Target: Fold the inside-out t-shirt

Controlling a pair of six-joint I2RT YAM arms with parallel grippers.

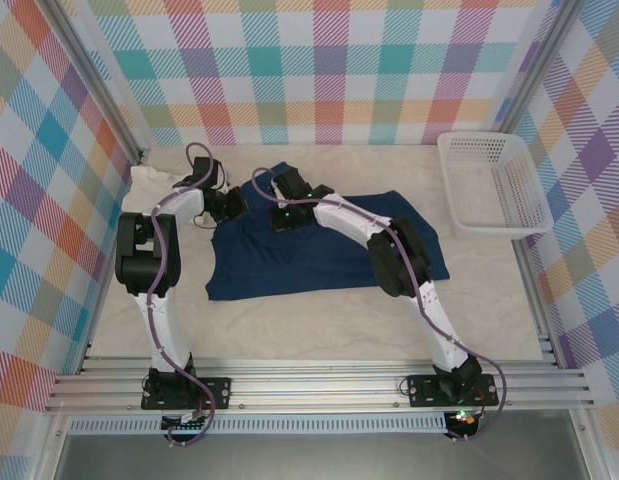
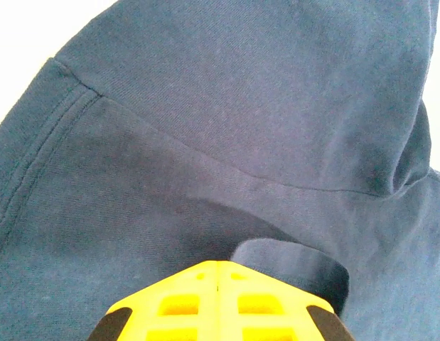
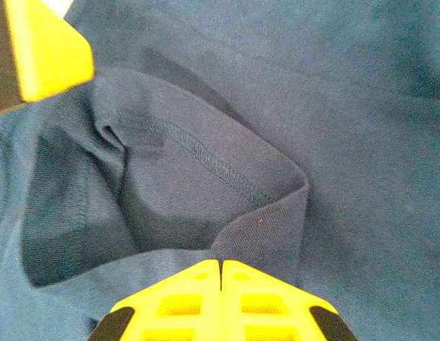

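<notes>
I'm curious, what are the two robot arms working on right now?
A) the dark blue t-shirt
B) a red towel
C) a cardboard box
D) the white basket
A: the left pincer and the right pincer are both pinched shut on folds of the dark blue t-shirt, while the white basket stands apart at the right.

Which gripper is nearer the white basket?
Right. The right gripper pinches the t-shirt near its far edge, the basket well to its right; the left gripper pinches it further left, farther from the basket.

On the table (image 1: 319, 320), a white plastic basket (image 1: 494, 185) stands far right, a cream cloth (image 1: 149, 180) far left.
</notes>
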